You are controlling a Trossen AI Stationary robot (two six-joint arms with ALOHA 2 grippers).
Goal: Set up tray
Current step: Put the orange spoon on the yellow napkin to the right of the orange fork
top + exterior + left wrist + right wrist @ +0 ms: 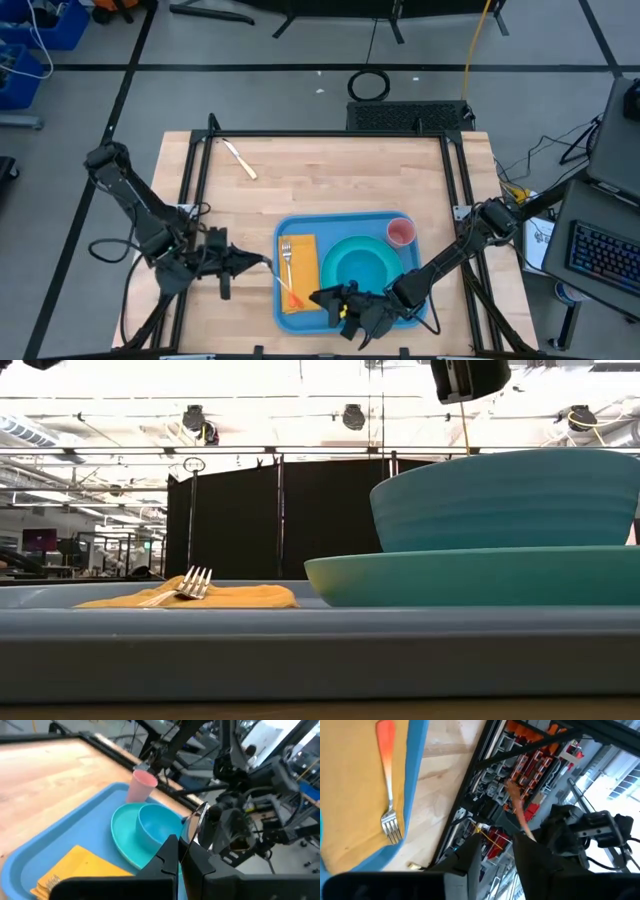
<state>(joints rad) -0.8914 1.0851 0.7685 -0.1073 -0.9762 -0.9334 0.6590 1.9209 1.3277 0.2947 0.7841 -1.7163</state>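
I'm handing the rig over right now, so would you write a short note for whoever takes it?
Left gripper: shut, raised beside the tray's left rim, holding an orange-handled utensil.
Right gripper: over the tray's near edge, by the napkin; holding nothing.
Tray: mid-table, carrying napkin with fork on it, plate with bowl, and pink cup.
Left to do: probably bring the utensil that lies on the table far from the tray.

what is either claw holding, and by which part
Left claw grips an orange-handled utensil by its metal end, it seems; right claw holds nothing.
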